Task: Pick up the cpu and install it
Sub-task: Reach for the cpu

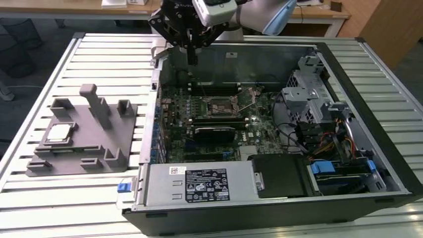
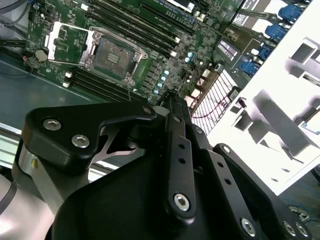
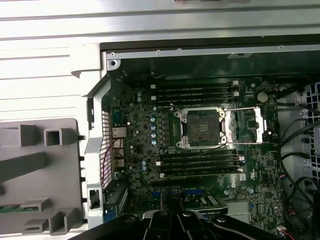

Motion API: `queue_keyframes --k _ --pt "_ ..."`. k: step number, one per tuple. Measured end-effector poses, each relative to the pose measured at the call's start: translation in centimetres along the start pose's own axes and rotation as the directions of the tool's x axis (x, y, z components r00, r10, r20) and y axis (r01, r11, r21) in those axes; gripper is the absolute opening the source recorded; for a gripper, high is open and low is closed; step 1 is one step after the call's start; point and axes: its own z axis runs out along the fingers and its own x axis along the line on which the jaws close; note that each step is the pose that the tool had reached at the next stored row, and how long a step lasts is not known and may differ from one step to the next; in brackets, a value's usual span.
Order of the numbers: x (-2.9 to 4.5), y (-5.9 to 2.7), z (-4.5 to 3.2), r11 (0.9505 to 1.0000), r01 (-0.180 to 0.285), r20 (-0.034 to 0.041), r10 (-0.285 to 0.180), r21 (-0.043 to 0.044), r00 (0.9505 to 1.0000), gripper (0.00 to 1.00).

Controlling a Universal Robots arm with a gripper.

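We find the gripper (image 1: 191,60) hanging over the far side of the open case (image 1: 264,215), above the edge of the board (image 1: 198,96) on the exterior view's left. Its fingers are drawn together into one thin point, and we see nothing held between them. The cpu (image 1: 59,133) is not in the case. It lies flat with its pale metal top up in a recess of the grey tray (image 1: 63,167), which stands on the slatted table (image 1: 99,54) just beside the case. From the gripper, the cpu lies well off toward the exterior view's left and nearer the camera, with the case wall and the tray's upright pegs (image 1: 99,111) between them. The chip is square, so it has no long axis, and its edges run roughly square with the tray. The socket (image 3: 201,127) sits near the middle of the board and looks empty to us. Its metal frame (image 3: 247,127) is swung open to one side, and the gripper is much nearer the socket than the cpu. As for writing, a black-and-white label (image 1: 206,184) and a smaller white one (image 1: 177,170) sit on the power supply (image 1: 165,191) at the near end of the case. We leave their print unread.
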Motion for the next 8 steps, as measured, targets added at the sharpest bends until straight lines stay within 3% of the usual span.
queue_keyframes --k 8 --pt "0.28 -0.02 0.0 1.0 0.0 0.0 0.0 0.0 1.0 0.11"
